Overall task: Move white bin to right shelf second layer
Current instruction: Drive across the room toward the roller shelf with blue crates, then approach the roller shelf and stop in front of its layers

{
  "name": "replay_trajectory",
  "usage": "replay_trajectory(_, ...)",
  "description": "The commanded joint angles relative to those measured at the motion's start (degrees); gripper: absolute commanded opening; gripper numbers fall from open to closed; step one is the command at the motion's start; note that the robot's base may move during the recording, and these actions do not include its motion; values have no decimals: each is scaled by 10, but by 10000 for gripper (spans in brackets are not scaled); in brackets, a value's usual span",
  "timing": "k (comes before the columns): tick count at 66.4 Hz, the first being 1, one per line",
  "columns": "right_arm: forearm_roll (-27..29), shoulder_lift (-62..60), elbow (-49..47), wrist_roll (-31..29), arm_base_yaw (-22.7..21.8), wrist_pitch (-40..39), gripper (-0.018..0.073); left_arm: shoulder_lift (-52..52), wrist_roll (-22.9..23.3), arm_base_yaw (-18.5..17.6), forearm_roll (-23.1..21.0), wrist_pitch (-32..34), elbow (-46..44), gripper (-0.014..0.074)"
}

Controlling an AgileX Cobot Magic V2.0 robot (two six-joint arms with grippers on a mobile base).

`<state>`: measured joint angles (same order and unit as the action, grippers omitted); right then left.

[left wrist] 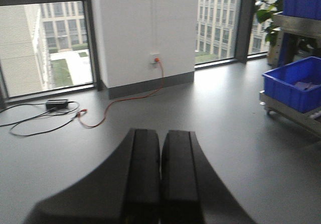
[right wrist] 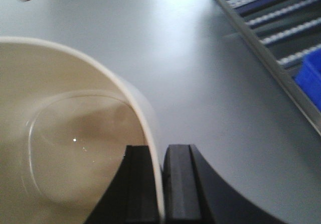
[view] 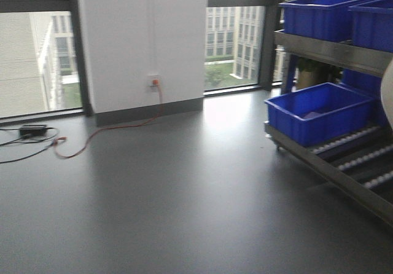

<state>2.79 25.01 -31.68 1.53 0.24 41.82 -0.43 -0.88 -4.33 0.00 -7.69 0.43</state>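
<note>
In the right wrist view the cream-white bin (right wrist: 65, 133) fills the lower left, held above the grey floor. My right gripper (right wrist: 163, 184) is shut on its wall, one finger inside the bin and one outside. A blurred sliver of the white bin (view: 387, 93) shows at the right edge of the front view. The right shelf second layer (view: 362, 157), with sloping lanes of white rollers, is at the right; its rollers (right wrist: 281, 23) also show at the upper right of the right wrist view. My left gripper (left wrist: 160, 174) is shut on nothing, over bare floor.
A blue crate (view: 319, 111) sits on the roller level, and more blue crates (view: 325, 13) stand on the level above. An orange cable (view: 110, 129) and black cords (view: 31, 136) lie on the floor by the white wall. A plant (left wrist: 266, 3) stands behind the rack.
</note>
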Motion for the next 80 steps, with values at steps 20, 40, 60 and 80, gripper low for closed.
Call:
replay_trajectory(20,2,3,-18,1,-3,-52,56,-9,2,-2,0,49,21,85)
replay_trajectory(40,2,3,-18,1,-3,-52,56,-9,2,-2,0,49,21,85)
replay_trajectory(60,2,3,-18,1,-3,-52,56,-9,2,-2,0,49,21,85)
replay_trajectory(80,2,3,-18,1,-3,-52,56,-9,2,-2,0,49,21,85)
